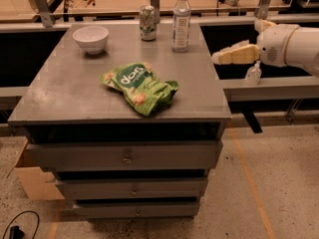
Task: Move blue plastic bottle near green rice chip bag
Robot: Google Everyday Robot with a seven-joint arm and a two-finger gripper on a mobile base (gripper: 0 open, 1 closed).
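1. We see the pincer [216, 59] in the air off the right edge of the worktop [60, 91], pointing left toward it and not touching it
2. The pincer is wide apart; we see nothing carried in it
3. The bottle [181, 20] stands upright at the back of the worktop, right of centre, with its white cap on, well apart from the pincer
4. The can [147, 22] stands upright just left of the bottle, near it but not touching
5. The bowl [90, 38] sits at the back left, open side up, well apart from the can
6. The bag [141, 87] lies crumpled near the middle of the worktop, toward the front, print side up; it is well apart from the bottle and nothing touches it
7. A pump bottle [253, 73] stands on the ledge right of the worktop, below the arm's wrist
8. Under the worktop are three drawers [124, 156]; a box [30, 180] sits on the floor at the left and a cable [15, 228] lies in the bottom-left corner
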